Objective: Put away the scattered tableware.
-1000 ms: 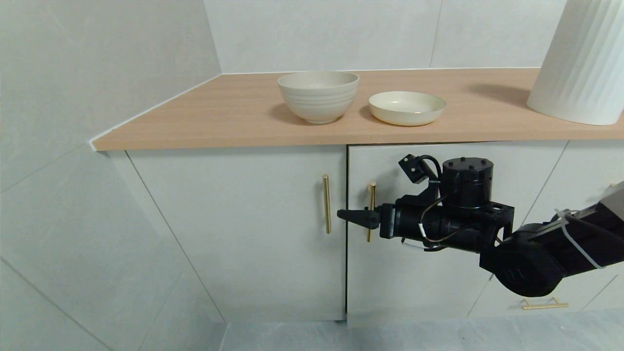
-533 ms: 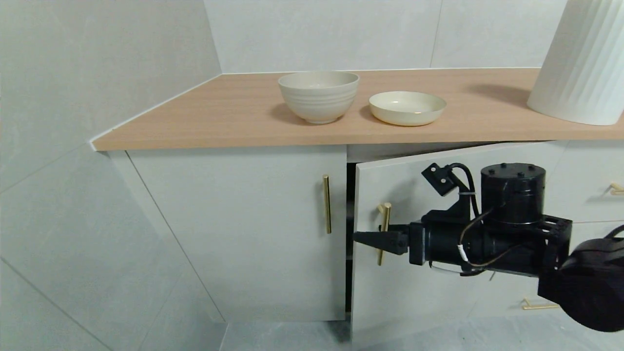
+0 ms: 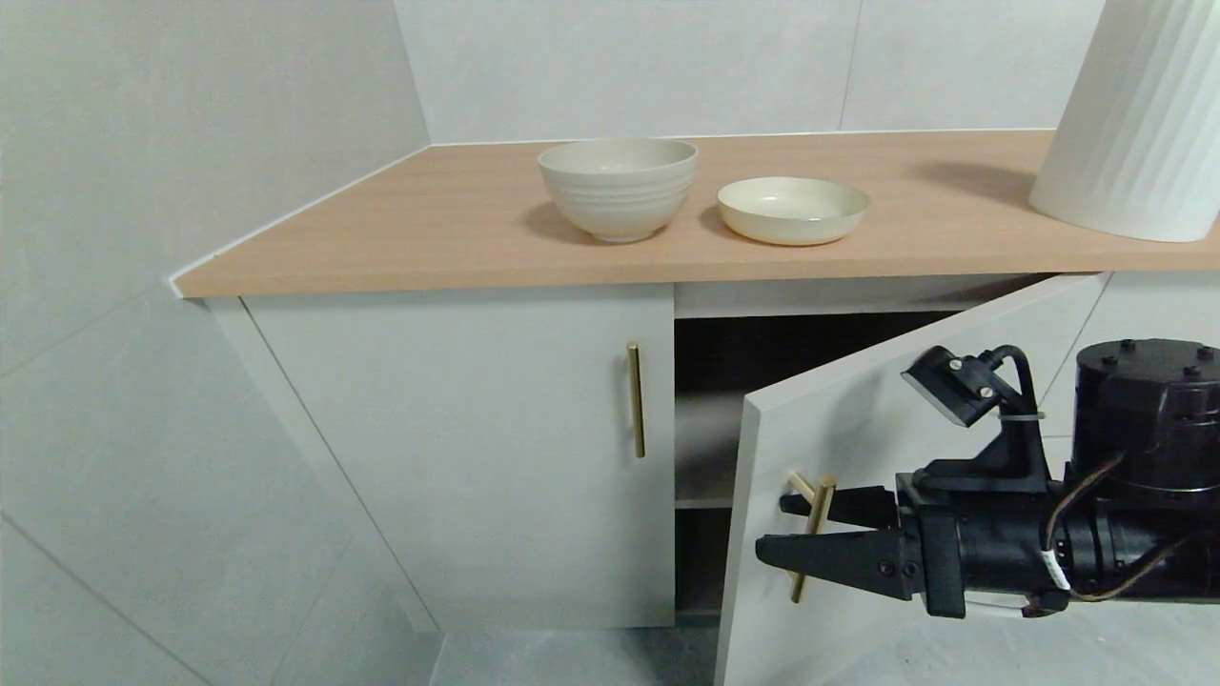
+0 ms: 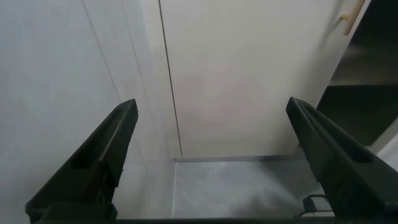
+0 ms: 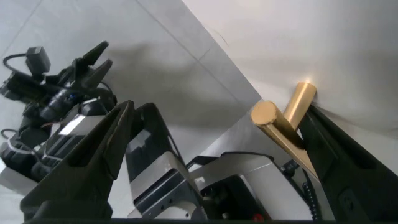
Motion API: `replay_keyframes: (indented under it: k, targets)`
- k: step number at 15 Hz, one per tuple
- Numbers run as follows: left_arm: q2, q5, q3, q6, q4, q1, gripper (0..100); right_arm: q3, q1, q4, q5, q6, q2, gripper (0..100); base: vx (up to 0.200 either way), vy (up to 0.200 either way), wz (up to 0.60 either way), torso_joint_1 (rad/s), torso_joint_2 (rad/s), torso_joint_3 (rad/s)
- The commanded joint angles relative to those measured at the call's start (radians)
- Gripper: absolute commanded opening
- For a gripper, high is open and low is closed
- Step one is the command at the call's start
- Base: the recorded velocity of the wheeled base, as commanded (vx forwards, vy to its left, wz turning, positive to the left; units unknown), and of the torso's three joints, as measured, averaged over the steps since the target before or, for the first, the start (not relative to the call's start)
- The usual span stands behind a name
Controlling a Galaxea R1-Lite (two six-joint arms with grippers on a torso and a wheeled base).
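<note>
wood-toned countertop (image 3: pixel 381 238) carries the tableware. we see a ribbed beige bowl (image 3: pixel 618 188) standing upright on it, and just beside the bowl, on the robot's right, a shallow cream dish (image 3: pixel 793 209). the two sit close but do not touch. farther right on the same top stands a tall white ribbed vessel (image 3: pixel 1134 124).

below the top, the left cabinet door (image 3: pixel 457 448) is shut, its brass bar (image 3: pixel 635 400) upright near the inner edge. the right cabinet door (image 3: pixel 858 419) stands swung out toward us, and past its edge we see the dark inside of the cabinet with a pale shelf (image 3: pixel 705 457).

our right gripper (image 3: pixel 777 527) is at that door's brass handle (image 3: pixel 820 510). its two fingers are spread, one on each side of the bar (the right wrist view shows the bar resting against one finger, with a wide gap to the other), so it hooks the handle rather than pinching it.

our left gripper (image 4: pixel 210 106) hangs low, facing the shut left door and the grey floor (image 4: pixel 236 186), with its fingers held wide apart.
</note>
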Motion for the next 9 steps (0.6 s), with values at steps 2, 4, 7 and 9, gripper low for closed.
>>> replay_keyframes:
  k: [2,4,7,9]
  targets:
    - [0.000,0.001,0.000,0.002,0.001,0.000,100,0.004,0.001,0.027,0.009,0.001,-0.047,100,0.000,0.000,0.00,0.000,0.00,0.000]
    - [0.000,-0.001,0.000,0.006,-0.001,0.000,100,0.005,0.000,0.029,0.010,-0.001,-0.052,100,0.000,0.000,0.00,0.000,0.00,0.000]
    - [0.003,-0.065,-0.067,0.008,-0.005,0.000,100,0.007,0.000,0.029,0.009,-0.001,-0.063,100,0.000,0.000,0.00,0.000,0.00,0.000]
    - [0.089,-0.308,-0.225,0.003,0.093,-0.020,100,0.015,0.000,0.029,0.010,-0.002,-0.058,100,0.000,0.000,0.00,0.000,0.00,0.000]
